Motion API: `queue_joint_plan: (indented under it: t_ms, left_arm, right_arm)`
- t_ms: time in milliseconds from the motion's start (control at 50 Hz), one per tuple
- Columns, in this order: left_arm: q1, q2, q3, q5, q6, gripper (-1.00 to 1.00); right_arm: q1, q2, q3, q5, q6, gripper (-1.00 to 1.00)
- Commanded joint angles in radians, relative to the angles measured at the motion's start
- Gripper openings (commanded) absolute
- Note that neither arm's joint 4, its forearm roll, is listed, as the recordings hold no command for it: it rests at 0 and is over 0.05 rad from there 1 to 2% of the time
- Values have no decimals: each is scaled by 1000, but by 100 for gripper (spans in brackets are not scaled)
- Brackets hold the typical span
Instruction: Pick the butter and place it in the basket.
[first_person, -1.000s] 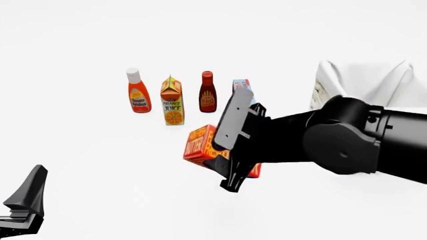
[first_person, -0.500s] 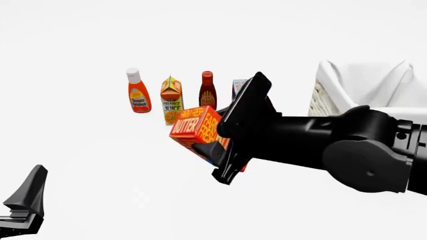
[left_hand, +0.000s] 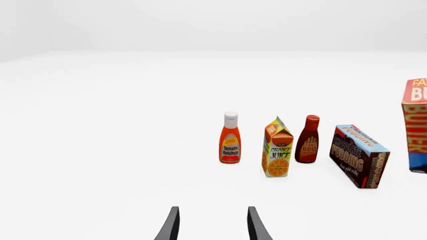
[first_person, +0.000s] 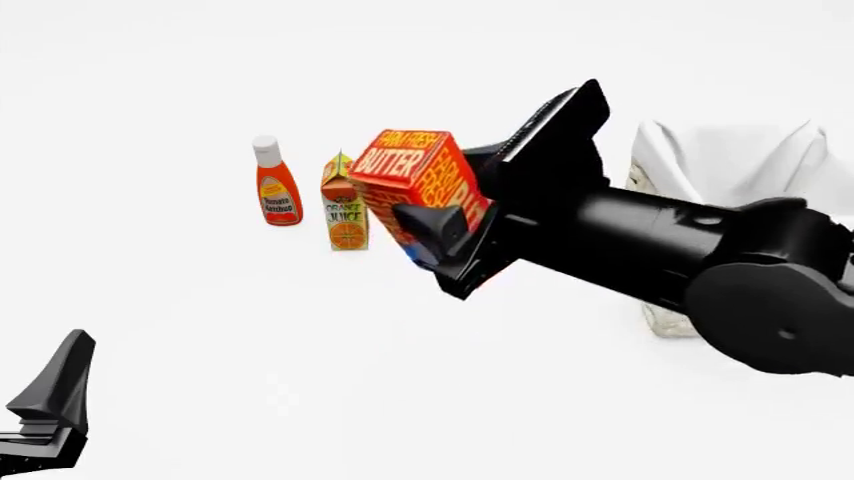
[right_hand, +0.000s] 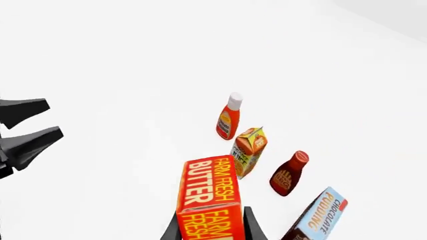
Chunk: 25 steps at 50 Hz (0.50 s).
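The butter (first_person: 414, 172) is a red-orange carton with yellow lettering, held in the air above the table by my right gripper (first_person: 454, 215), which is shut on its lower part. In the right wrist view the butter (right_hand: 208, 197) sits between the two fingers (right_hand: 252, 226). Its edge also shows in the left wrist view (left_hand: 415, 125). The basket (first_person: 727, 160), with a white cloth liner, stands at the right behind my right arm, partly hidden. My left gripper (first_person: 54, 400) is open and empty, low at the near left (left_hand: 212, 227).
A ketchup bottle (first_person: 276, 185) and an orange juice carton (first_person: 344, 212) stand in a row at the back. A BBQ sauce bottle (left_hand: 308, 146) and the chocolate pudding box (left_hand: 360, 156) stand to their right, hidden by the butter in the front view.
My right gripper has lifted the butter well up off the table and carried it back and a little right. The left arm has not moved.
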<state>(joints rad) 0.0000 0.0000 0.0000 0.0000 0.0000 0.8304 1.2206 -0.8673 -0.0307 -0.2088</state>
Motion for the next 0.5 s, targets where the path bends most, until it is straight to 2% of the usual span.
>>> queue_joint_plan:
  t_ms: [20, 100, 180, 240, 300, 380, 500]
  left_arm:
    - [0, 0, 0, 0, 0, 100]
    - [0, 0, 0, 0, 0, 100]
    - [0, 0, 0, 0, 0, 100]
    - [0, 0, 0, 0, 0, 100]
    - [0, 0, 0, 0, 0, 100]
    - [0, 0, 0, 0, 0, 100]
    - [0, 0, 0, 0, 0, 100]
  right_arm:
    - [-36, -56, -2, -83, 59, -100]
    - [-50, -86, 9, -107, 56, -100]
    - [-83, -119, 28, -158, 75, -100]
    - [-96, -139, 42, -188, 109, -100]
    - [-114, -144, 59, -222, 91, -100]
    - [-114, -168, 72, -242, 121, -100]
    - [-122, -182, 86, -274, 127, -100]
